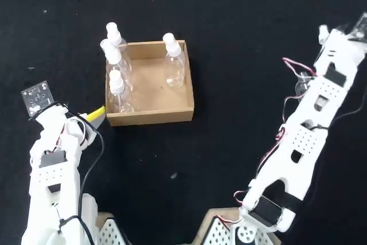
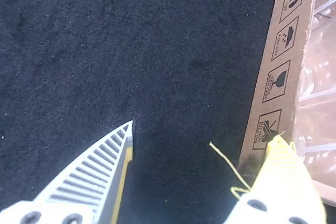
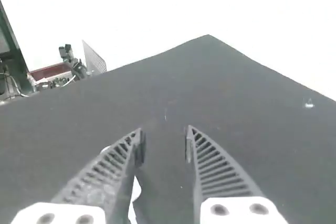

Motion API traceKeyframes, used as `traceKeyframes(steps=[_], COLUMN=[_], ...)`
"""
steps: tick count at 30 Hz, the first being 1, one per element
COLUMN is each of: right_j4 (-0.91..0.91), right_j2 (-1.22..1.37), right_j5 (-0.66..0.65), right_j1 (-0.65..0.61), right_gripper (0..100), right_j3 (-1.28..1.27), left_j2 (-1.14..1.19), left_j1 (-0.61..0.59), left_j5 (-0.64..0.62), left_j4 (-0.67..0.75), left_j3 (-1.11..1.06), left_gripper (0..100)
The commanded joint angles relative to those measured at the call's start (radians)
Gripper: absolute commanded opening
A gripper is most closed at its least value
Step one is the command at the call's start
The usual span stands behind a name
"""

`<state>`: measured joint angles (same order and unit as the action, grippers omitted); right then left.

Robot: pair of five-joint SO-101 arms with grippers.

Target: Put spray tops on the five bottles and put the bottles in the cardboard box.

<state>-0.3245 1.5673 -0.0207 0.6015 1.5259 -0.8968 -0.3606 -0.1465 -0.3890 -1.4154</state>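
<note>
Left gripper (image 2: 203, 131) spread wide, empty, one fingertip just beside the cardboard box (image 2: 273, 77) wall. A sideways swing could shove it and topple the spray-topped bottles (image 1: 117, 89). Right gripper (image 3: 164, 130) narrowly parted, empty.

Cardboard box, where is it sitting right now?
In the high view the cardboard box sits left of centre on the table, its near left corner beside the left gripper.

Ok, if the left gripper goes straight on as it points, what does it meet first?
Probably the cardboard box: the left gripper is open and its yellow fingertip sits at the box's outer wall. The other finger faces only black table. Depth is unclear, so it may just graze.
</note>
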Motion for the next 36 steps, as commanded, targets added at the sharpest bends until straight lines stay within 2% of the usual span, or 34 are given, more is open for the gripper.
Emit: traceKeyframes(steps=[1, 6, 13, 20, 29, 36], right_j4=[0.075, 0.051, -0.198, -0.528, -0.772, -1.026], right_j2=[0.001, 0.051, 0.054, 0.041, -0.062, -0.179], right_j5=[0.003, 0.003, 0.002, -0.003, -0.006, -0.109], right_j1=[-0.023, -0.025, -0.072, -0.106, -0.173, -0.236], right_gripper=[10.7, 10.6, 10.6, 10.6, 10.6, 10.6], right_j3=[0.012, -0.012, -0.012, 0.153, 0.145, 0.145], left_j2=[-0.028, -0.028, -0.028, -0.028, -0.028, -0.028], left_j1=[0.012, 0.012, 0.013, 0.016, 0.016, 0.016], left_j5=[0.012, 0.012, 0.012, 0.012, 0.012, 0.012], left_j4=[0.009, 0.009, 0.009, 0.009, 0.009, 0.009], left_j3=[0.005, 0.005, 0.005, 0.005, 0.005, 0.005], left_gripper=[29, 29, 29, 29, 29, 29])
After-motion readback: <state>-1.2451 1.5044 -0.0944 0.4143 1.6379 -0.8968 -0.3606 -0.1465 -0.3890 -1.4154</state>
